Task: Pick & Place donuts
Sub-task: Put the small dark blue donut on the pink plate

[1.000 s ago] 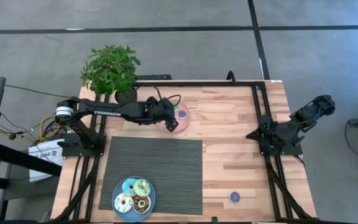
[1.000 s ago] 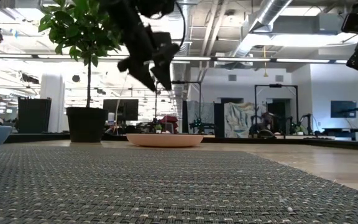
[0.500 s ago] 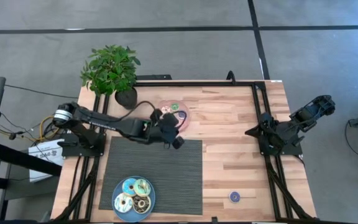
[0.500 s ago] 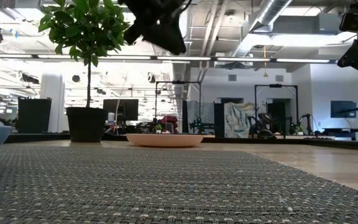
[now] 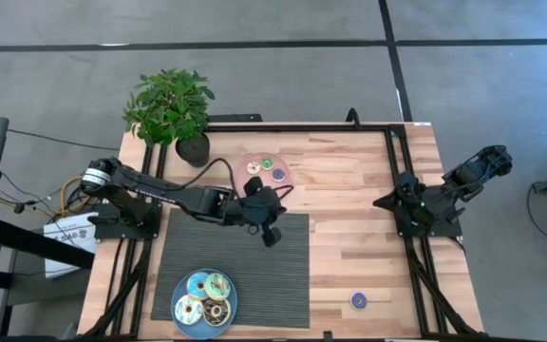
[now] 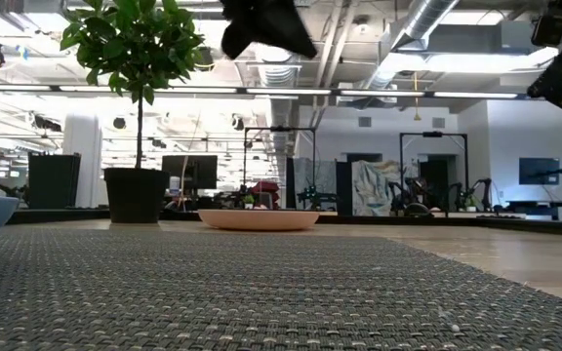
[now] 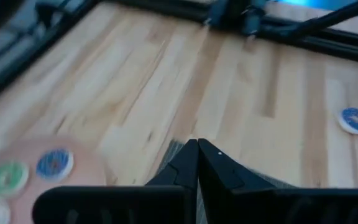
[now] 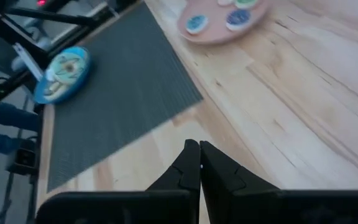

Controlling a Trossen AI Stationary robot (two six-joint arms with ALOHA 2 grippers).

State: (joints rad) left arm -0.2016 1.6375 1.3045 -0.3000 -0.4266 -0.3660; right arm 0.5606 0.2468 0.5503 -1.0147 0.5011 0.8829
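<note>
Above the grey mat (image 5: 235,256), just beside the pink plate (image 5: 268,172), I see my left gripper (image 5: 270,236) clenched empty; right gripper (image 8: 199,163) likewise pinched together.

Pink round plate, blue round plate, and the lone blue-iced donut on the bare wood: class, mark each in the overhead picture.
Pink round plate (image 5: 279,178), high view, bare right rim.
Blue round plate (image 5: 180,286), high view, bare left rim.
Lone blue-iced donut (image 5: 358,300), high view, icing ring.
</note>
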